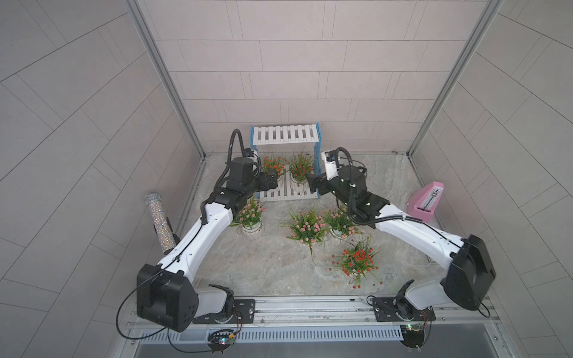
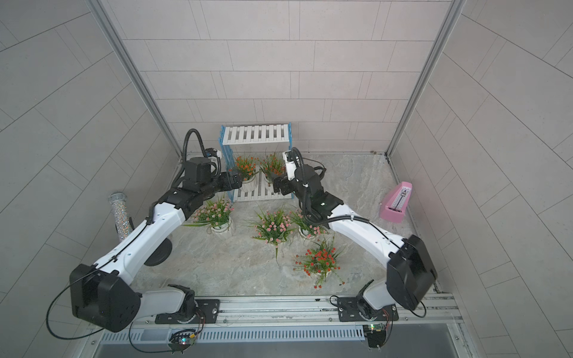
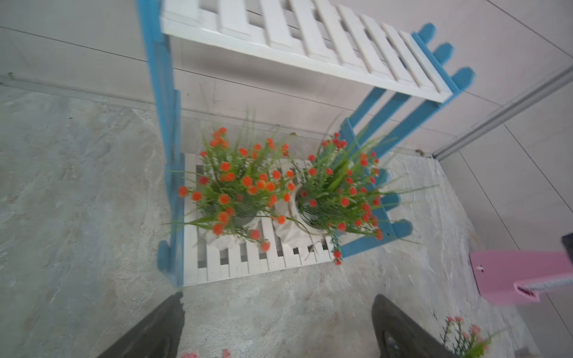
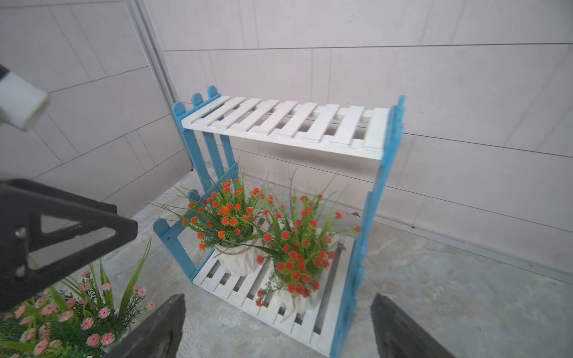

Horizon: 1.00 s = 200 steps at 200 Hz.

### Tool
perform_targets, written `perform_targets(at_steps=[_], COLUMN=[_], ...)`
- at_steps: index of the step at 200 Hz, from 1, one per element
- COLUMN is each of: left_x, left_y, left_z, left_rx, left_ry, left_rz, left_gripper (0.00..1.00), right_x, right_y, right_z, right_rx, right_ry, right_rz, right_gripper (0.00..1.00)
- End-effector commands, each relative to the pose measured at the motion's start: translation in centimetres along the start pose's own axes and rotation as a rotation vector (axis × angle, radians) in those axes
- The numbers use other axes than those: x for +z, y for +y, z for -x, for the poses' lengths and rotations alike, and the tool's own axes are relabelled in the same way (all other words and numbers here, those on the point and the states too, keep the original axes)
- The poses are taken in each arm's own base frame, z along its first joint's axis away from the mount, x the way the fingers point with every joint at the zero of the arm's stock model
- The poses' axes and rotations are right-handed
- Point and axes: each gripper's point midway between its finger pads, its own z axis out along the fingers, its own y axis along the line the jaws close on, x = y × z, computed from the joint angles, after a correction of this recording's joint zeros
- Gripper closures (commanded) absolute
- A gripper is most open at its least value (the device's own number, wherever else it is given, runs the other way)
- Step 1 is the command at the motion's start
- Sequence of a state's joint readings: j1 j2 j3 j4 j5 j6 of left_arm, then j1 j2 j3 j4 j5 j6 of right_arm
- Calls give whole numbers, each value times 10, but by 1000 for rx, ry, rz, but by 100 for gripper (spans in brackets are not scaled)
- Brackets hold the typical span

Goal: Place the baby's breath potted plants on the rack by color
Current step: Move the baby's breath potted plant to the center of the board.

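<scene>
The rack [image 1: 285, 134] stands at the back wall, with a white slatted top shelf and blue picket sides. Two red-orange baby's breath potted plants [image 1: 274, 164] [image 1: 300, 165] sit side by side on its lower shelf, also clear in the right wrist view [image 4: 226, 217] [image 4: 297, 251]. Three pink plants [image 1: 249, 214] [image 1: 307, 227] [image 1: 339, 221] and one red-orange plant [image 1: 356, 260] stand on the table. My left gripper [image 1: 274, 179] [image 3: 279, 296] is open and empty at the lower shelf's front left. My right gripper [image 1: 311, 183] [image 4: 277, 297] is open and empty at its front right.
A pink metronome [image 1: 424, 201] stands by the right wall. A glittery microphone [image 1: 158, 221] stands upright on a black base at the left edge. The right forearm reaches over the rightmost pink plant. Tiled walls close in three sides.
</scene>
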State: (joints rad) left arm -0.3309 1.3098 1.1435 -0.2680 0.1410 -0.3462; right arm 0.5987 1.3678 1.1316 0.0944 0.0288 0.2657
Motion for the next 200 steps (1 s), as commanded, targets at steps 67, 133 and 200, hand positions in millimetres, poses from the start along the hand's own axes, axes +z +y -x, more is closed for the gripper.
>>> perform_targets(at_steps=[67, 133, 200], left_x=[-44, -84, -82], left_y=[-140, -165, -169], left_z=[-54, -139, -213], left_rx=[407, 504, 556], left_ry=[34, 96, -60], left_rz=[-373, -480, -466], left_gripper=[2, 7, 8], right_x=[-135, -178, -201], right_y=[-126, -141, -128], right_z=[-91, -161, -226], right_rx=[443, 673, 838], right_ry=[282, 358, 445], right_rz=[-377, -476, -482], right_gripper=[8, 12, 22])
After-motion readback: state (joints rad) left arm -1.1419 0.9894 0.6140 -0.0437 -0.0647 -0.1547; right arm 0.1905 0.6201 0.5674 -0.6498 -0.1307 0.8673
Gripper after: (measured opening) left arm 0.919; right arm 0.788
